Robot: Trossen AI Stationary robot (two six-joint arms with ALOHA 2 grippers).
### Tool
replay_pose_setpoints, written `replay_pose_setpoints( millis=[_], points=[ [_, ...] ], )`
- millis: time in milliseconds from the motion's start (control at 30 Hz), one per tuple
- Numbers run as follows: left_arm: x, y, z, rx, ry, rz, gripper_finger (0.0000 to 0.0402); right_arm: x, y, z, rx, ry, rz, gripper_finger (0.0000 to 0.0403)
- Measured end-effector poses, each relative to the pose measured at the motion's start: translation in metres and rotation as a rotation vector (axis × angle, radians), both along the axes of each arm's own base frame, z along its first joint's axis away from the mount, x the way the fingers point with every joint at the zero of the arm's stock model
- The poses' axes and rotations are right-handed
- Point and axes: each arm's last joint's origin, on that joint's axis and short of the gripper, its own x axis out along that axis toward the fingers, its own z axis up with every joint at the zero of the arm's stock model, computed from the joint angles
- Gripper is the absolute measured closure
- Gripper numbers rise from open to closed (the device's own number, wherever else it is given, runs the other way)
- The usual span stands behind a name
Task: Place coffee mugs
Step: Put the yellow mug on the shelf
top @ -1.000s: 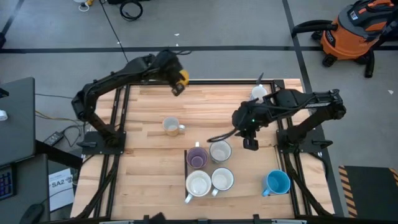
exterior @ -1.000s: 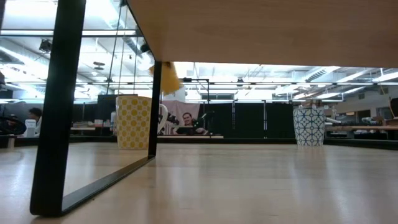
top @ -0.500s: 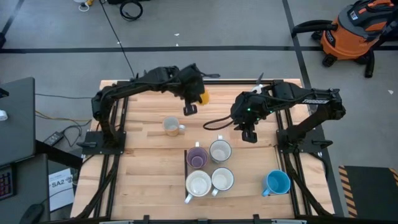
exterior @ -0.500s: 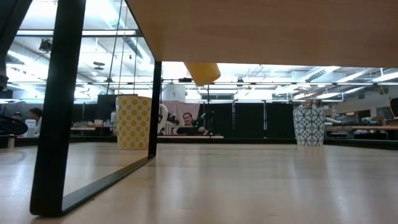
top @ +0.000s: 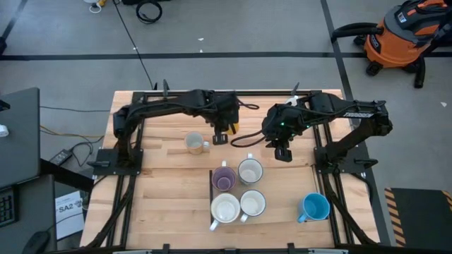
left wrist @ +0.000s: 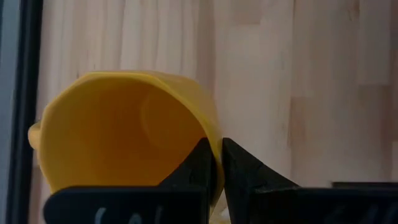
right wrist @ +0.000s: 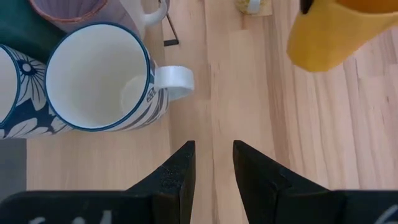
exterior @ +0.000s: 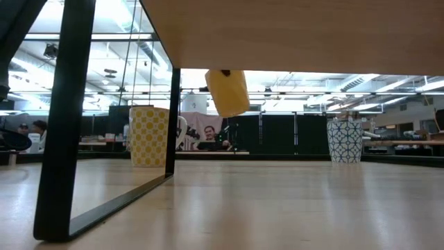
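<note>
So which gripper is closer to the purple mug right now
The left is nearer. The right gripper, empty, hovers to the right of the purple mug; the left gripper, holding the yellow mug, is behind it.

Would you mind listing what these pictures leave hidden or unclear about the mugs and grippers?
- Yellow mug, left wrist view: its handle shows at the left; the left gripper, shut on the rim, covers part of it.
- High view: the same mug is mostly hidden beneath the left arm.
- Low view: only two standing mugs show, one yellow-patterned and one blue-patterned.
- Right wrist view: the purple mug is cut off by the edge; the right gripper stands open, empty.
</note>
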Motion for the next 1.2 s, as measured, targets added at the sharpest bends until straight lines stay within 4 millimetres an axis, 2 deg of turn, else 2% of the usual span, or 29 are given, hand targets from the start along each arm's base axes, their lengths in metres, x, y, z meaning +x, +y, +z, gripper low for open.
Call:
replay_pose_setpoints(
  millis=[167, 300, 567, 833, 1033, 1200],
  points=[
    [0.004, -0.005, -0.003, -0.02, -0.007, 0.028, 0.0377, -0.002, 0.002, 0.0, 0.001, 0.012, 0.006, 0.0289],
    [0.009, -0.007, -0.009, -0.029, -0.008, 0.043, 0.0377, -0.012, 0.007, 0.003, 0.011, 0.032, 0.005, 0.0289],
    [0.026, -0.007, -0.037, -0.049, 0.036, 0.054, 0.0376, -0.054, 0.011, 0.026, 0.037, -0.051, -0.046, 0.0289],
    [0.042, -0.009, -0.072, -0.066, 0.098, 0.053, 0.0376, -0.092, 0.006, 0.045, -0.027, -0.192, -0.091, 0.0289],
    [0.049, -0.01, -0.091, -0.071, 0.132, 0.049, 0.0376, -0.102, 0.004, 0.051, -0.024, -0.243, -0.098, 0.0289],
    [0.054, -0.012, -0.098, -0.066, 0.128, 0.033, 0.0364, -0.102, 0.004, 0.051, -0.024, -0.244, -0.099, 0.0289]
  ],
)
